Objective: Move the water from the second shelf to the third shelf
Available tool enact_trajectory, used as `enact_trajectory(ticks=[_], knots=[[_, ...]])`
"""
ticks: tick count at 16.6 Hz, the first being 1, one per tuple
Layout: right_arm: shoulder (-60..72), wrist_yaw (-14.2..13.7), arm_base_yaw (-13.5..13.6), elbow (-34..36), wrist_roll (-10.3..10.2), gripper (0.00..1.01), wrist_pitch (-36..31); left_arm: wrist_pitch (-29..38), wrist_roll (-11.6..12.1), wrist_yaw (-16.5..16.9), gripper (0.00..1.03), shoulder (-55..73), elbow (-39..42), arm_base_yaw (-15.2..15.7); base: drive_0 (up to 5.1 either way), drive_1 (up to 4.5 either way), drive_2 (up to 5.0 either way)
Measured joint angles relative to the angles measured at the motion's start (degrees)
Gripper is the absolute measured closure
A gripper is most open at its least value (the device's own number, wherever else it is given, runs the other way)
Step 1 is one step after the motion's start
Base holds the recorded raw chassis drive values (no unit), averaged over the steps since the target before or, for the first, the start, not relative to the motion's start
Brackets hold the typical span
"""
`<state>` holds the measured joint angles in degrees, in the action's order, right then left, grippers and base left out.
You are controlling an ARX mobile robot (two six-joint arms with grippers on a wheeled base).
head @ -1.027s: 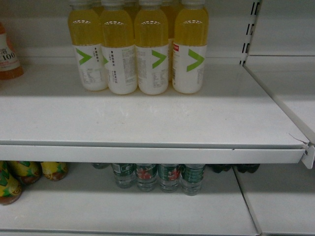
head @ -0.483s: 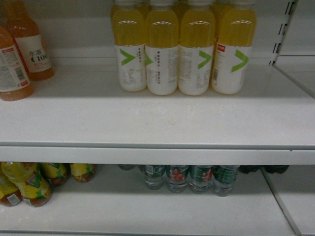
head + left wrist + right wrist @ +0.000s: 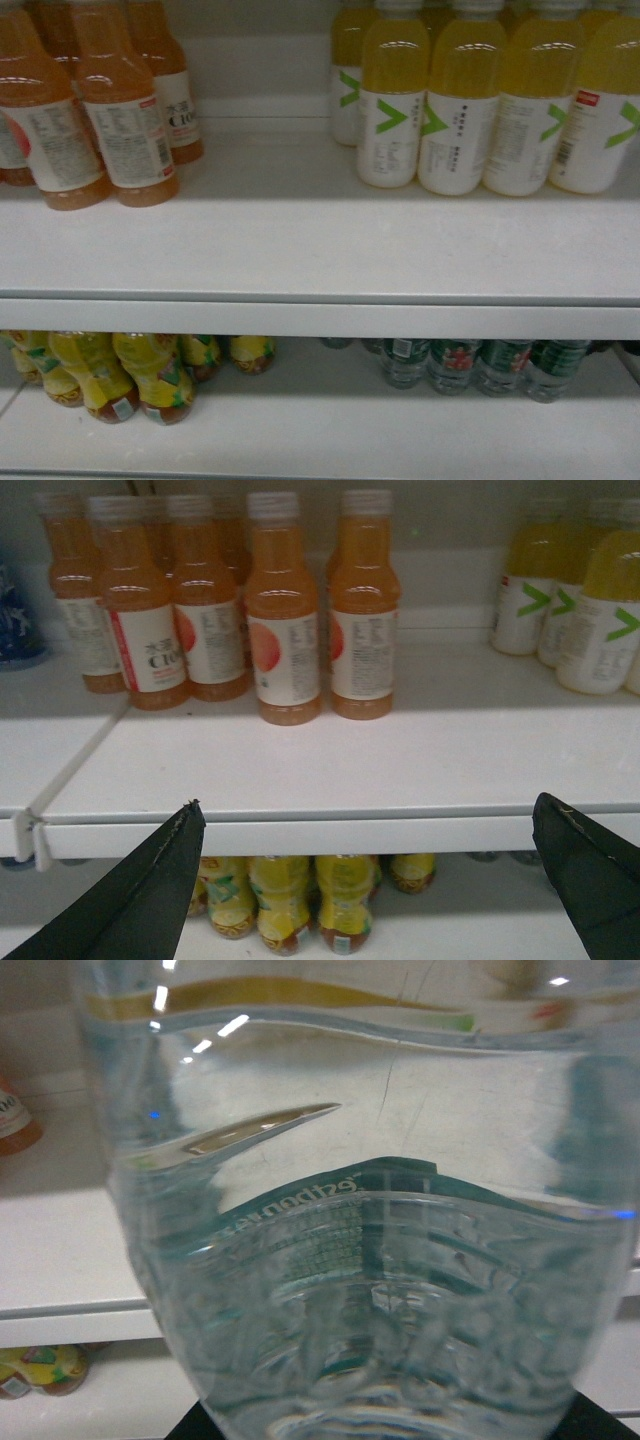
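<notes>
White store shelves, stocked with drinks.
We judge the carry underway: our right jaws appear clamped on the water [image 3: 360,1260], which fills the right wrist view before the upper shelf [image 3: 300,250]; next we must set it on bare shelf between the orange bottles [image 3: 120,130] and yellow bottles [image 3: 460,110]. Our left gripper [image 3: 370,825] hangs level, jaws wide apart.

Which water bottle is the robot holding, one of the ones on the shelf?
No. It is the water bottle filling the right wrist view, right against the right gripper. The other water bottles stand in a row on the lower shelf, untouched.
</notes>
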<state>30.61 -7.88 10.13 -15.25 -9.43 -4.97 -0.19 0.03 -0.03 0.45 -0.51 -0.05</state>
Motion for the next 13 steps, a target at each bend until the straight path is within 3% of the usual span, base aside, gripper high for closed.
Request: enact_trajectory(ticks=[13], knots=[[0.02,0.22,0.00,0.02,-0.02,0.61,-0.13,-0.13,0.00,0.02,0.05,0.00,0.00,0.00,-5.1,2.40,2.4]])
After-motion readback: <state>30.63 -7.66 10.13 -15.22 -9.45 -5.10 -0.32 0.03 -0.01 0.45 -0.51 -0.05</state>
